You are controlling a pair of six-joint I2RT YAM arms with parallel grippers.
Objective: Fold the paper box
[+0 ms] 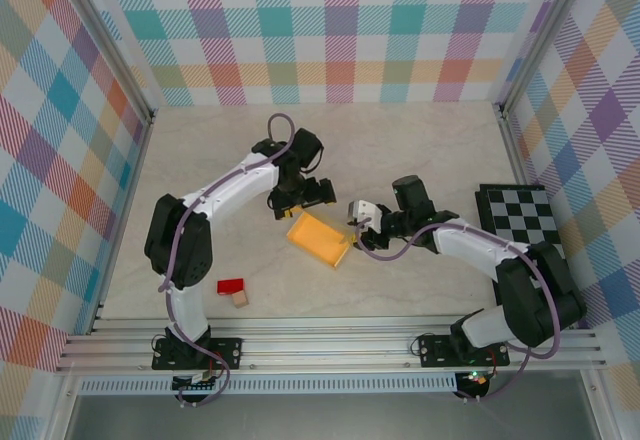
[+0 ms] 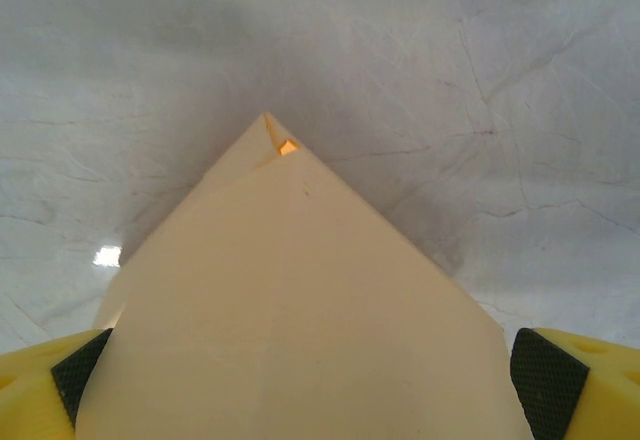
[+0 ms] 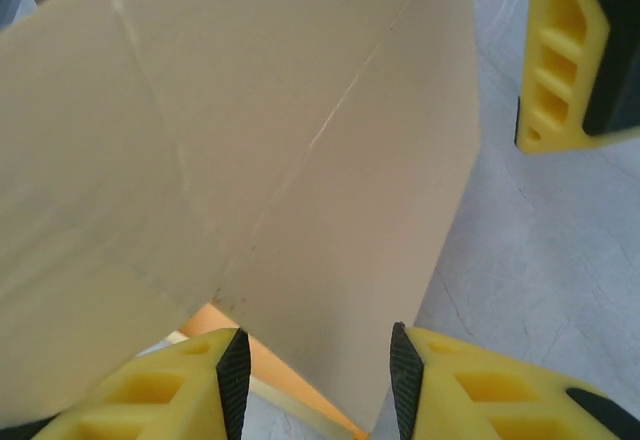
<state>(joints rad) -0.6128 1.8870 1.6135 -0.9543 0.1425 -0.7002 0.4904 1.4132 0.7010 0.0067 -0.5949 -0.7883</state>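
Observation:
The paper box (image 1: 320, 238), pale yellow-orange card, lies partly folded at the table's middle between my two grippers. My left gripper (image 1: 300, 198) is at its far left edge. In the left wrist view the box (image 2: 290, 300) rises to a peaked corner and spans the whole gap between the left gripper's (image 2: 310, 385) wide-open fingers (image 2: 545, 380). My right gripper (image 1: 356, 218) is at the box's right end. In the right wrist view a raised creased panel of the box (image 3: 300, 160) stands just ahead of the right gripper (image 3: 315, 375), whose jaws are partly open, with the panel's lower corner dipping between them.
A small red block (image 1: 231, 286) and a tan wooden cube (image 1: 240, 300) lie near the left arm's base. A black-and-white checkered board (image 1: 520, 218) sits at the right wall. A finger of the left gripper (image 3: 560, 60) shows beyond the panel.

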